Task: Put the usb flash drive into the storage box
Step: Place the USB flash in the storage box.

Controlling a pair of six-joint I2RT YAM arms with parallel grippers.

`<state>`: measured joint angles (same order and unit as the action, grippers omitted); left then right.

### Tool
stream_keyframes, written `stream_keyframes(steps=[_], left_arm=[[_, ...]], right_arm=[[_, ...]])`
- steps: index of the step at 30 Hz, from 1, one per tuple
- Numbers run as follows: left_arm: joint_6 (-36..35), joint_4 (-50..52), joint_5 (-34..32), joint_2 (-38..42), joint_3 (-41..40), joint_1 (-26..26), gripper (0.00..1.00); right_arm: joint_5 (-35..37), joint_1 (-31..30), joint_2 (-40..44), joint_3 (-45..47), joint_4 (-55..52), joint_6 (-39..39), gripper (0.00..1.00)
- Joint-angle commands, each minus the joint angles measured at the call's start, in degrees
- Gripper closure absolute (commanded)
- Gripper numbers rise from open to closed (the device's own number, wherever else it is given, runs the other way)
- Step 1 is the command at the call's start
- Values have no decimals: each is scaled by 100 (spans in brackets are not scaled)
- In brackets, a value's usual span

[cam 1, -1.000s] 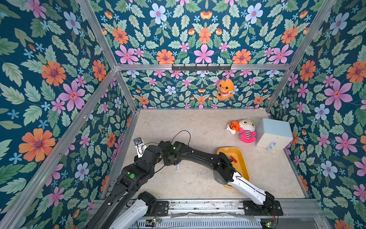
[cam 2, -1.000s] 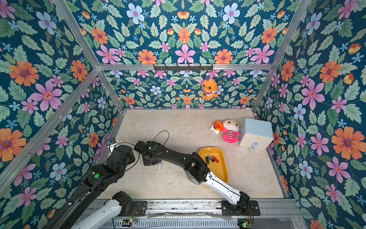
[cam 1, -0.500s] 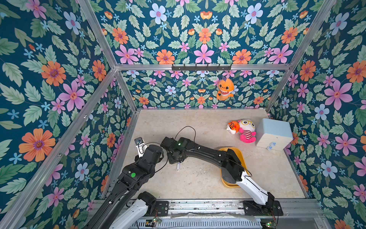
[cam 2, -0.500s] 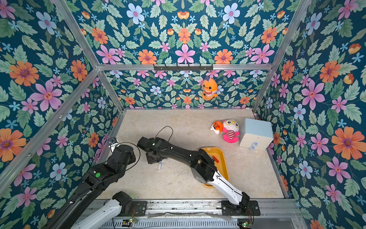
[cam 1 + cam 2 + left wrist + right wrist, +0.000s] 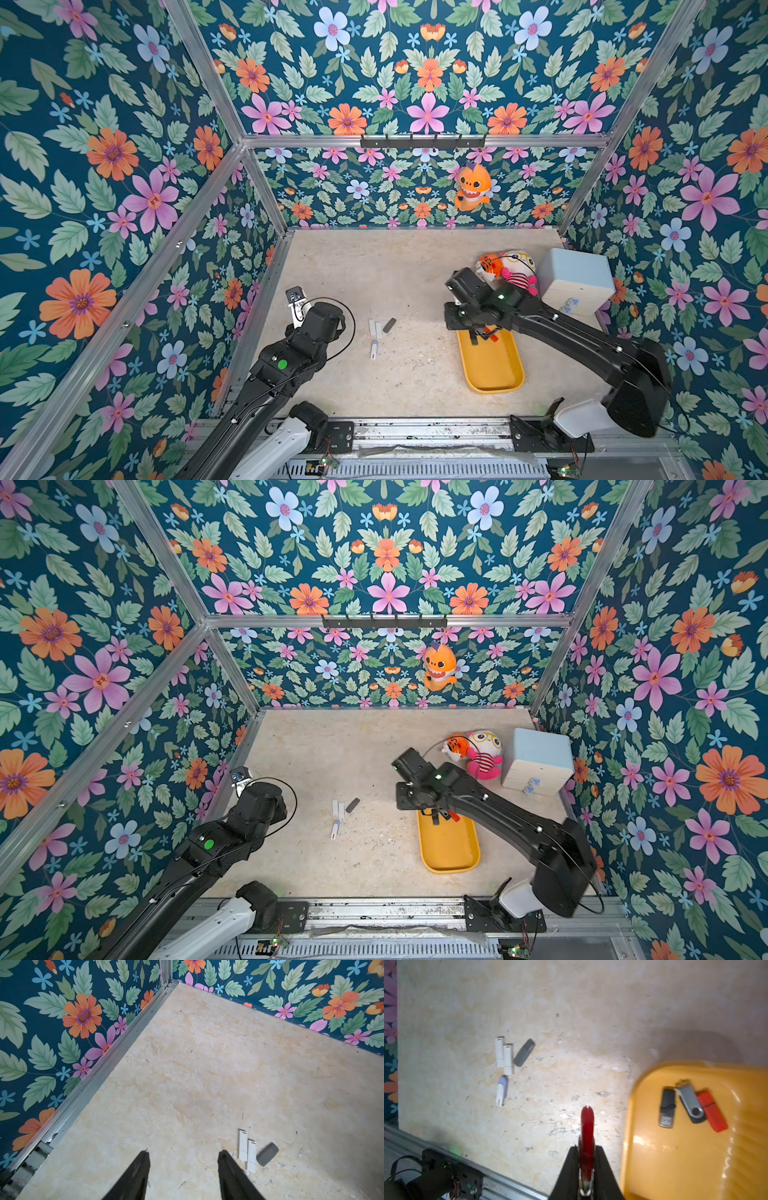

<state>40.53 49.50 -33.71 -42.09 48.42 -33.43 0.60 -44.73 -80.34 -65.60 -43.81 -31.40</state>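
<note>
Beside the storage box (image 5: 664, 1163), over the counter (image 5: 571, 1022), the right end effector (image 5: 586, 1147) is clamped on a red usb flash drive (image 5: 587, 1120), whose other half juts past the fingertips. It looks light, stiff and smooth-shelled. A pinch across its flat sides suits it, though it could pivot. The left end effector (image 5: 184, 1157) hangs apart, empty.

Robot lab test booth, floral wallpaper walls (image 5: 104, 187), aluminium frame (image 5: 291, 141), stone-look tabletop (image 5: 374, 270), metal mounting rail (image 5: 415, 432) along front edge

Toys (image 5: 513, 270), cabinet (image 5: 579, 282) just behind storage box (image 5: 494, 374)
</note>
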Motion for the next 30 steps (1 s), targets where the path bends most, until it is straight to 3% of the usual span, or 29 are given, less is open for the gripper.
stream_keyframes(steps=[1, 4, 9, 20, 30], left_arm=[[-44, -54, 27, -27, 8, -1, 42], [-38, -54, 32, -39, 0, -1, 42], [-37, -58, 39, -102, 0, 2, 42], [-44, -55, 40, -221, 9, 2, 42], [-72, -53, 66, -330, 16, 2, 42]], right_arm=[[-367, 424, 598, 828, -49, 115, 100], [-618, 634, 869, 1489, 169, 151, 100], [-674, 649, 410, 1680, 414, 160, 100], [-702, 657, -1105, 1017, 741, 497, 94], [-825, 807, -1404, 867, 779, 566, 87]])
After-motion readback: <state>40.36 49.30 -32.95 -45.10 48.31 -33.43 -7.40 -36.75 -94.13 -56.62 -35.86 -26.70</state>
